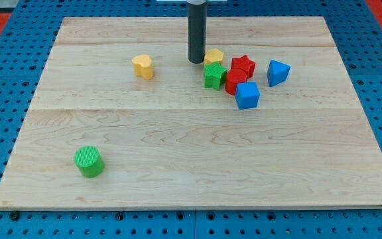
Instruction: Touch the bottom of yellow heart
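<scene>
The yellow heart (143, 66) lies on the wooden board (191, 153) in the upper left-centre of the view. My tip (196, 62) is at the end of the dark rod, to the right of the heart and apart from it, at about the same height in the view. The tip stands just left of a yellow block (214, 56) at the edge of a cluster.
A cluster right of the tip holds a green star-like block (213, 76), a red star (243, 65), a red block (235, 81), a blue cube (247, 95) and a blue block (278, 72). A green cylinder (88, 161) stands at lower left.
</scene>
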